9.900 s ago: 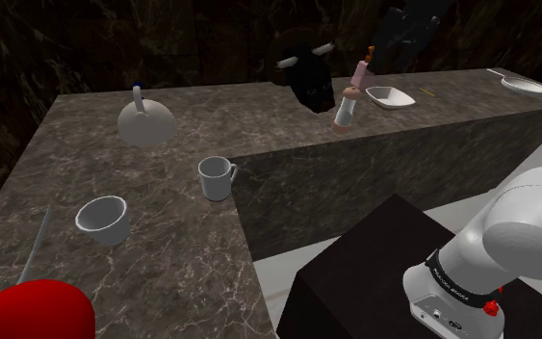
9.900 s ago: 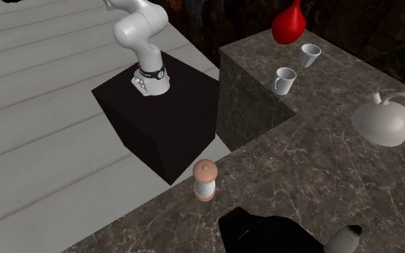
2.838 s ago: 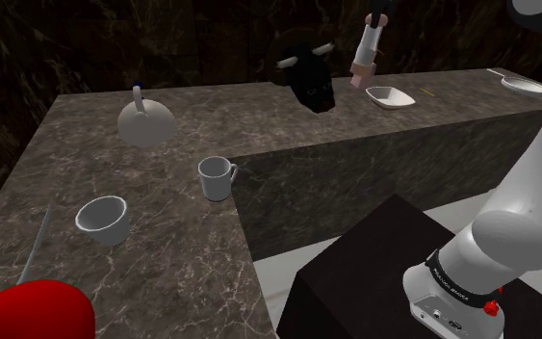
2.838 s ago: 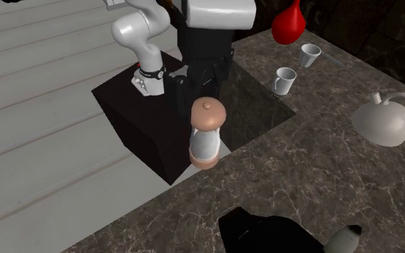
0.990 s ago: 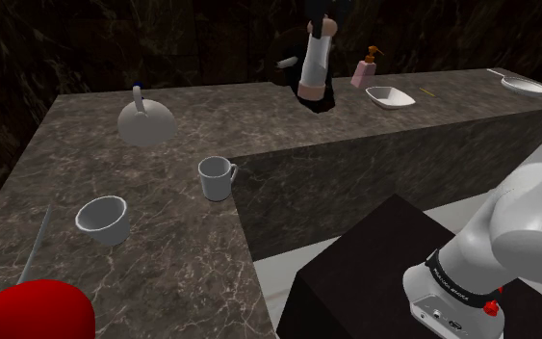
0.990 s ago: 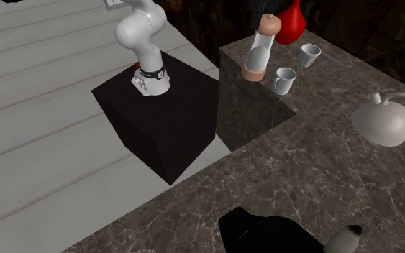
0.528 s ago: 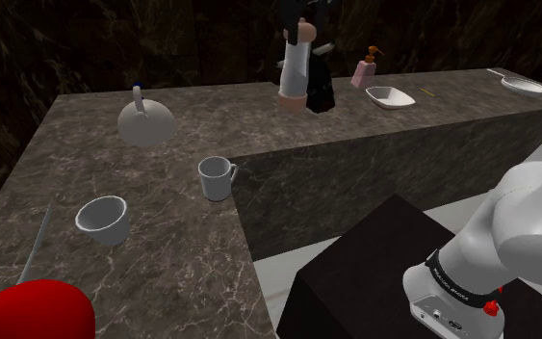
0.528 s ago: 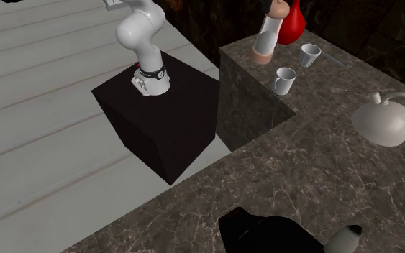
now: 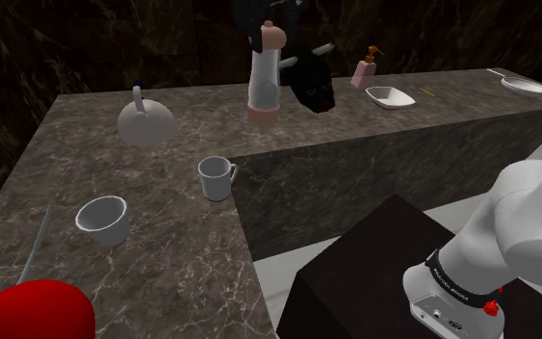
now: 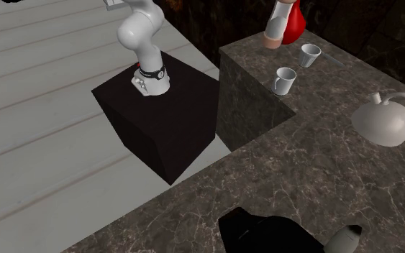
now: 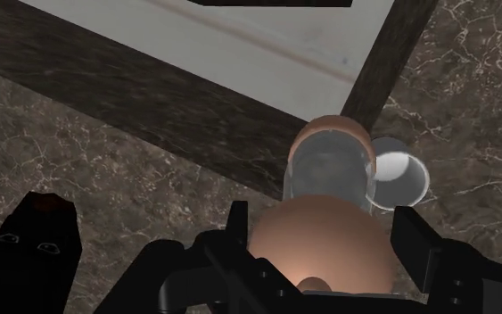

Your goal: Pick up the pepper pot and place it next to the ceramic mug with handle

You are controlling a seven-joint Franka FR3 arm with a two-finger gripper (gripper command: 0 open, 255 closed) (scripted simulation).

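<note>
**Counter** (image 9: 163,260): L-shaped, dark veined stone. It bears every loose item. Its inner corner wraps round the stand (image 9: 374,265), which puts both legs within reach of the arm (image 9: 524,217).

**Arm:** it rises out of the shoulder view and comes in again from above, so the gripper (image 11: 325,245) points down at the counter.

**Gripper:** clamped on the pot (image 9: 263,82). The two fingers (image 11: 415,245) press the brown cap from opposite sides. The clear body and brown base hang below, close to upright. A hold at the cap leaves the base free, which should suit setting the pot down flat.

**Pot:** in the air, clear of the counter, touching nothing but the fingers. In the wrist view its base shows just beside the rim of the mug (image 11: 399,178), over the stone near the inner corner. The height likely serves to carry it over the other items.

**Mug:** white, upright, mouth up, handle toward the shoulder view's right. It stands close to the counter's inner edge. A white bowl (image 9: 102,219) stands apart from it, with bare stone between.

**Step in hand (judged):** transport is near its end; lowering and release remain.

**Caution:** the mug stands near the edge. The descent must miss its rim and land the base fully on stone.
</note>
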